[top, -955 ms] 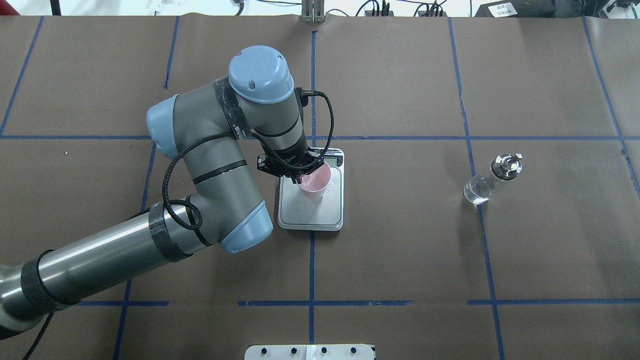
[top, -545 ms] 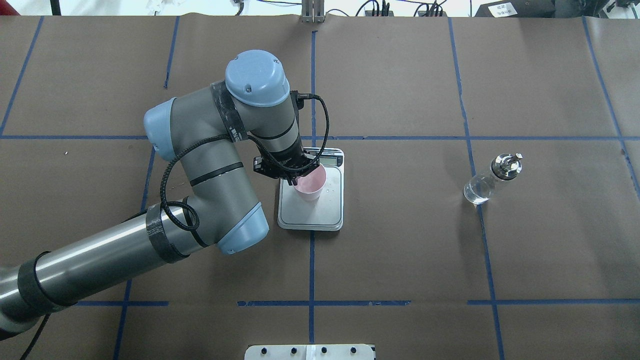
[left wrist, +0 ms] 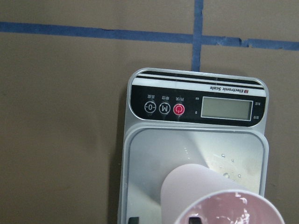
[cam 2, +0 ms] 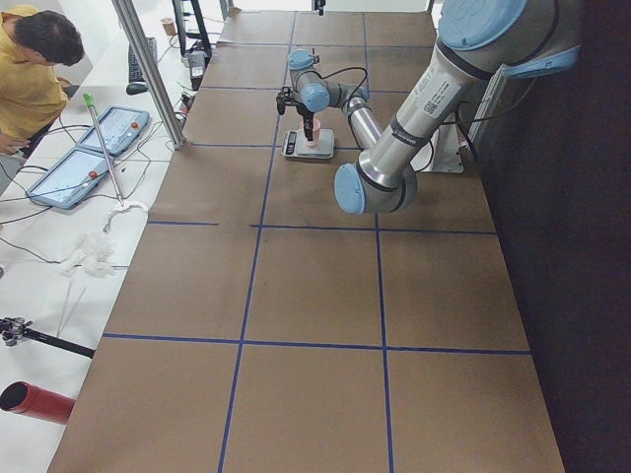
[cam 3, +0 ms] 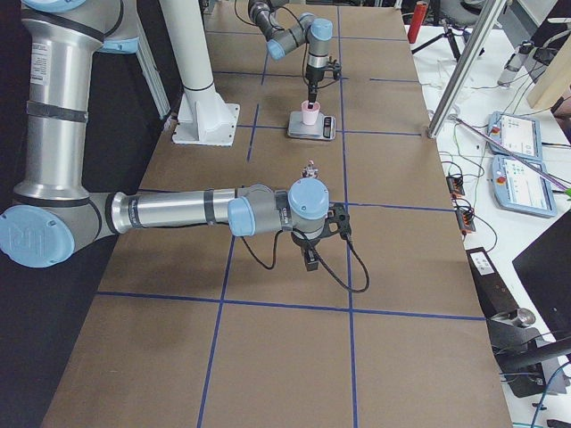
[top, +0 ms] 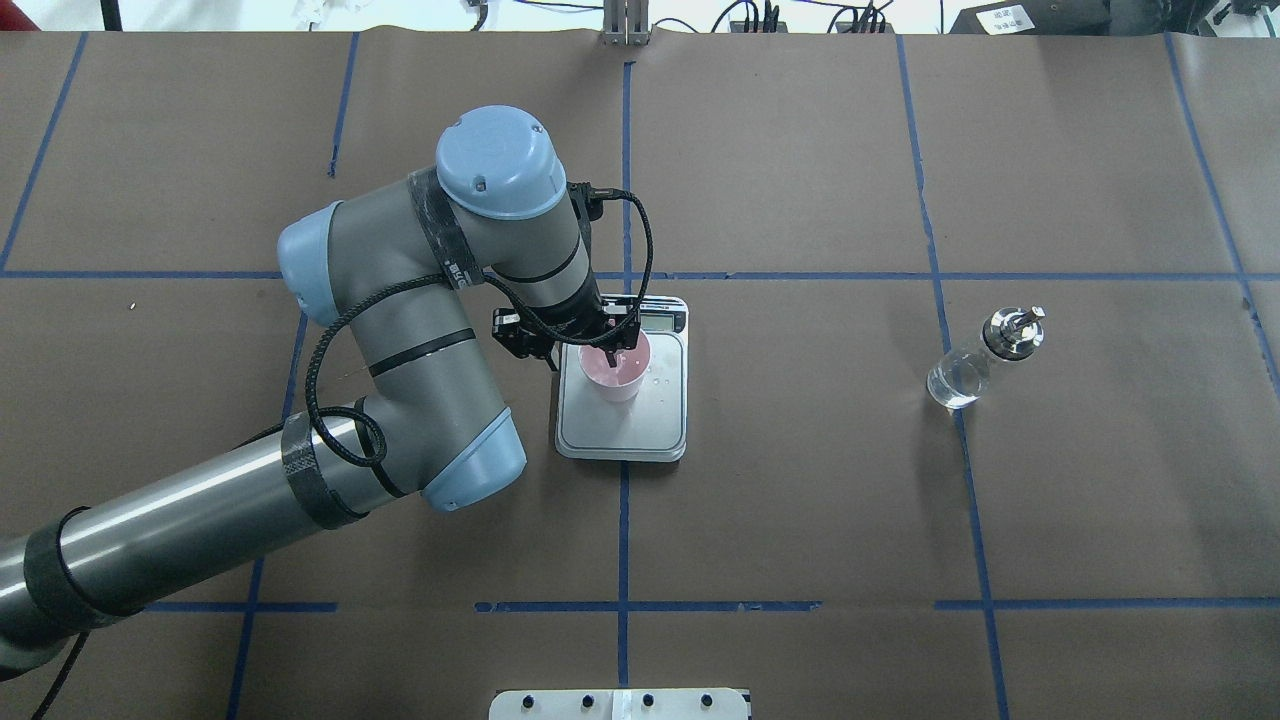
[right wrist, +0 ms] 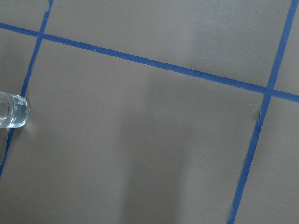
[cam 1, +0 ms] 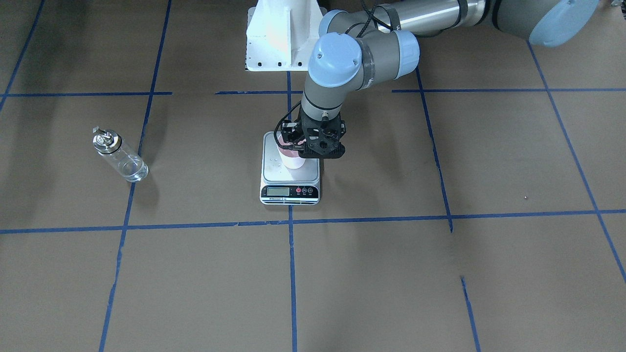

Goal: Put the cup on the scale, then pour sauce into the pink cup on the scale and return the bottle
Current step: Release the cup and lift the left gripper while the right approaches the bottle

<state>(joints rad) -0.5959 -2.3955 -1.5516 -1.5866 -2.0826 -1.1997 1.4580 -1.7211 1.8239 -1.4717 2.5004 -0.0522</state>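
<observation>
The pale pink cup (top: 617,381) stands upright on the silver plate of the scale (top: 662,425), toward the display end. My left gripper (top: 606,352) is above it, opening to release the cup's rim with one finger inside. The left wrist view looks down past the cup (left wrist: 196,186) onto the scale (left wrist: 196,105) and its buttons. The clear glass bottle (top: 975,365) with the silver pourer stands far right, alone; its base (right wrist: 11,110) shows in the right wrist view. My right gripper (cam 3: 310,261) hovers near the bottle (cam 3: 310,169); it is empty, but I cannot tell how far open it is.
Brown paper with a blue tape grid covers the table. The white robot base (cam 1: 279,39) stands behind the scale. A person (cam 2: 30,69) sits at a side bench with tablets and cables.
My left arm shifted slightly left and lowered. The cup went from tilted to upright and settled onto the scale plate. The bottle has not moved.
</observation>
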